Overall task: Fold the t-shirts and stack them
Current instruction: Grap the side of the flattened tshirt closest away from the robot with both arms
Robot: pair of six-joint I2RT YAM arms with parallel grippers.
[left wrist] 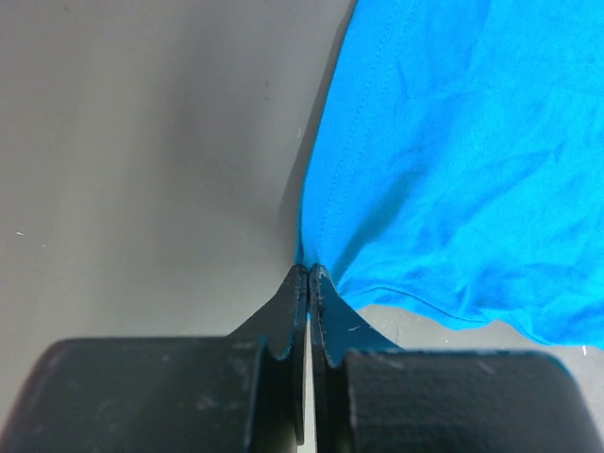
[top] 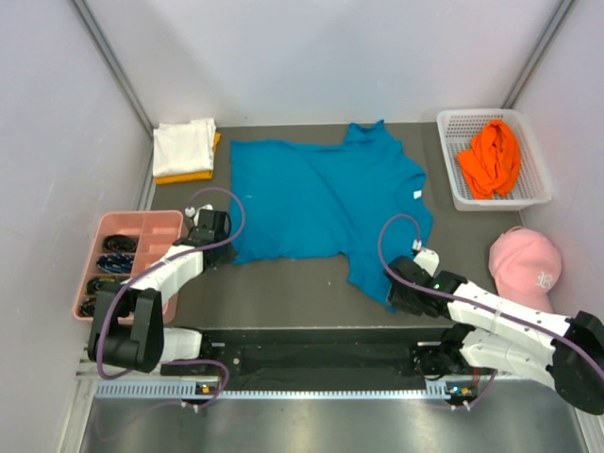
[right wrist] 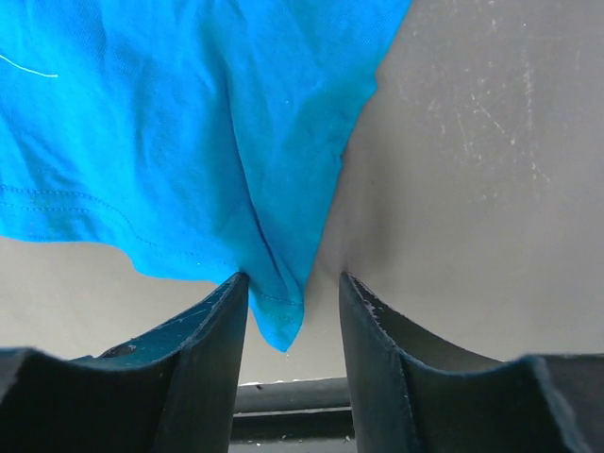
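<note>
The teal-blue t-shirt (top: 321, 198) lies spread out across the middle of the table. My left gripper (top: 226, 247) is at its lower left corner. In the left wrist view that gripper (left wrist: 309, 269) is shut on the corner of the teal cloth (left wrist: 453, 142). My right gripper (top: 390, 300) is at the shirt's lower right corner. In the right wrist view it (right wrist: 294, 278) stands open, with the pointed tip of the teal cloth (right wrist: 189, 123) hanging between the fingers against the left one. A folded white t-shirt (top: 184, 146) rests on a yellow-orange one (top: 186, 176) at the back left.
A bright orange t-shirt (top: 491, 156) lies bunched in a white basket (top: 453, 196) at the back right. A pink baseball cap (top: 524, 264) sits on the right, close to my right arm. A pink compartment tray (top: 106, 223) holding dark items stands at the left edge.
</note>
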